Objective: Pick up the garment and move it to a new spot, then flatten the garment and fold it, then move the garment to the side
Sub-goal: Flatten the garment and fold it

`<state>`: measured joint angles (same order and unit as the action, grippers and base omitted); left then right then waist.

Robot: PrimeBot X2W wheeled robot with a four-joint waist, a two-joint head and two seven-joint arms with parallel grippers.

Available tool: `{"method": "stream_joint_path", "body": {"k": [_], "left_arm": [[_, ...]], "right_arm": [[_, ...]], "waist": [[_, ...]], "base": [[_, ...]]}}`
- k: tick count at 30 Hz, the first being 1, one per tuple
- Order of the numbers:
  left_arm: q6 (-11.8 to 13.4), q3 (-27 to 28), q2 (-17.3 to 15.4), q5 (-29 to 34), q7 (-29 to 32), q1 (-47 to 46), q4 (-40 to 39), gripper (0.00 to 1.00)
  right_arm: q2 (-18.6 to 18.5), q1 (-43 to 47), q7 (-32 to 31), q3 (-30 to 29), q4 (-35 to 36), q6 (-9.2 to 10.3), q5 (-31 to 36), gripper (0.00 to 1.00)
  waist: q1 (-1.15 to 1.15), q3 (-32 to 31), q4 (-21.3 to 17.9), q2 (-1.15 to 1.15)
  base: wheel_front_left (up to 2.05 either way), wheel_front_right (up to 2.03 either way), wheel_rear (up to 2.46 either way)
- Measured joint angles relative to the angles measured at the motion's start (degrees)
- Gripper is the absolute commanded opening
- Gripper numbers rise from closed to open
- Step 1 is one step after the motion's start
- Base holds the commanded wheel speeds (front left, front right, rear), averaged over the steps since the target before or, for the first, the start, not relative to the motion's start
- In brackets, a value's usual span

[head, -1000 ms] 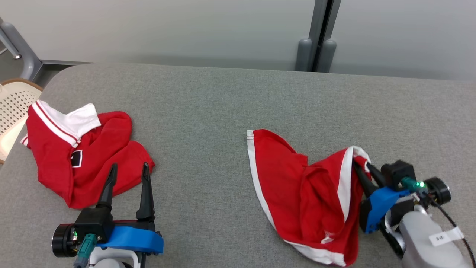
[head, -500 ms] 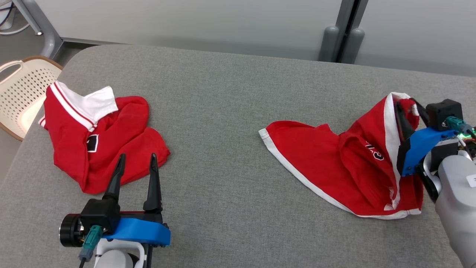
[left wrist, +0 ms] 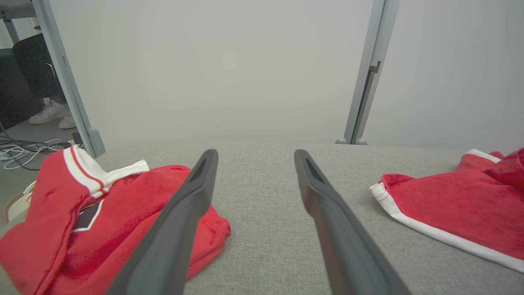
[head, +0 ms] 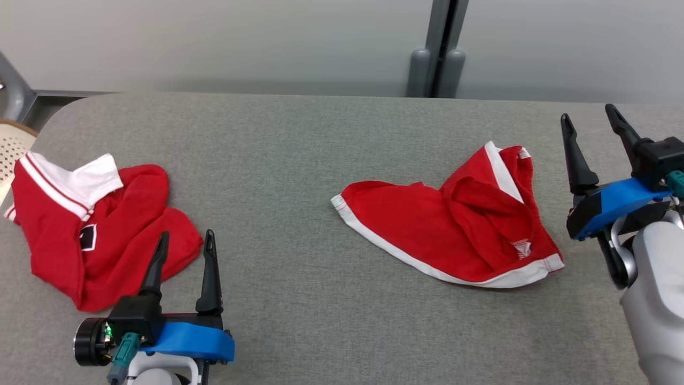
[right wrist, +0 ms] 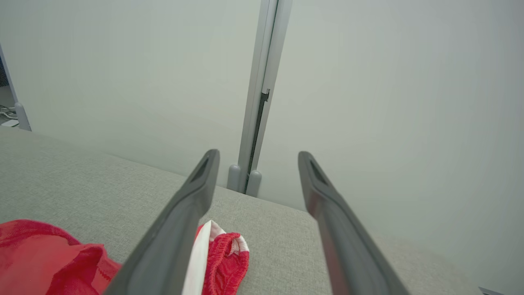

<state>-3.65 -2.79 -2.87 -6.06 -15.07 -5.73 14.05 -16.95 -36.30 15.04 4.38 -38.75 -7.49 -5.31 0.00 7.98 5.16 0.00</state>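
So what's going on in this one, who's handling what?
A two-armed robot is working on clothes on a grey table. Its right pincer, which was gripping the red shorts a second ago, now stands open just to the right of them, holding nothing. The shorts lie crumpled, not yet flattened or folded. The left pincer is open too, near the edge of a bunched red polo shirt at the table's left end.

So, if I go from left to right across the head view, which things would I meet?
First the pale basket → red shirt → red shorts → right gripper, open and apart from the shorts.
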Motion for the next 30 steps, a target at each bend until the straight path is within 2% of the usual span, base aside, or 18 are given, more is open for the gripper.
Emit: {"method": "stream_joint_path", "body": {"k": [5, 13, 23, 30], "left_arm": [[-0.44, 0.89, -0.04, 0.69, 0.00, 0.98, -0.01, 1.00], [-0.90, 1.87, -0.03, 1.57, 0.00, 1.86, -0.18, 1.00], [-1.01, 3.41, -0.11, 2.19, 0.00, 3.09, -0.41, 1.00], [-1.01, 3.80, -0.11, 2.69, 0.00, 3.32, -0.49, 1.00]], "right_arm": [[3.34, 7.41, 0.01, -1.76, 11.93, 0.00, -0.93, 1.00], [9.77, 21.08, 0.01, -1.23, 23.79, 0.00, -0.91, 1.00], [13.29, 35.84, 0.00, -0.59, 29.91, 0.00, -0.27, 1.00], [13.93, 38.83, 0.00, -1.44, 30.82, 0.00, 0.74, 1.00]], "waist": [[0.00, -1.40, -2.74, 0.00], [-0.01, -3.28, -4.96, 0.00], [-0.01, -4.56, -5.42, 0.00], [-0.01, -4.41, -5.53, 0.00]], "base": [[0.00, 0.00, 0.00], [0.00, 0.00, 0.00], [0.00, 0.00, 0.00], [0.00, 0.00, 0.00]]}}
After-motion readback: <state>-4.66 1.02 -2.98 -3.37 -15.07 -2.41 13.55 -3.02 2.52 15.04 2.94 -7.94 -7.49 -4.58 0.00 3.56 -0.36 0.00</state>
